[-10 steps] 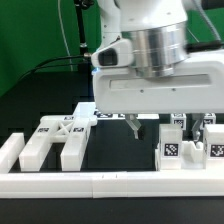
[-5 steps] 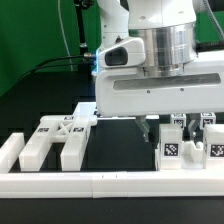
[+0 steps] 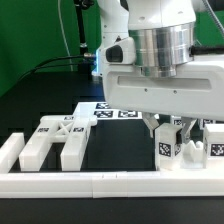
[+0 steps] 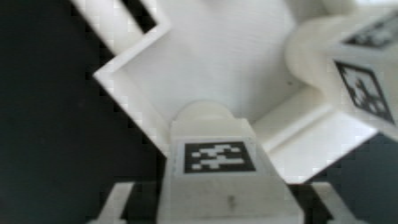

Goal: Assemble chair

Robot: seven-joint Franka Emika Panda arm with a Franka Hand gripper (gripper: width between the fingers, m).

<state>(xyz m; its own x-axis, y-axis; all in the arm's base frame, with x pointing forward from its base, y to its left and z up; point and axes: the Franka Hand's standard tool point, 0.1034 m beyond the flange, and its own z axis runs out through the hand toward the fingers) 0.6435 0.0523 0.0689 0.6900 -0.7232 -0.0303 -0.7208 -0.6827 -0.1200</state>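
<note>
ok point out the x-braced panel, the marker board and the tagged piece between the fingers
x-braced panel [image 3: 63,129]: exterior view, centre of the X.
marker board [image 3: 126,112]: exterior view, one printed tag.
tagged piece [image 4: 217,155]: wrist view, its tag.

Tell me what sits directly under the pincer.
A white tagged chair piece stands upright right under the pincer, with black table beside it. The piece's base is covered, and so is any contact between pincer and piece.
</note>
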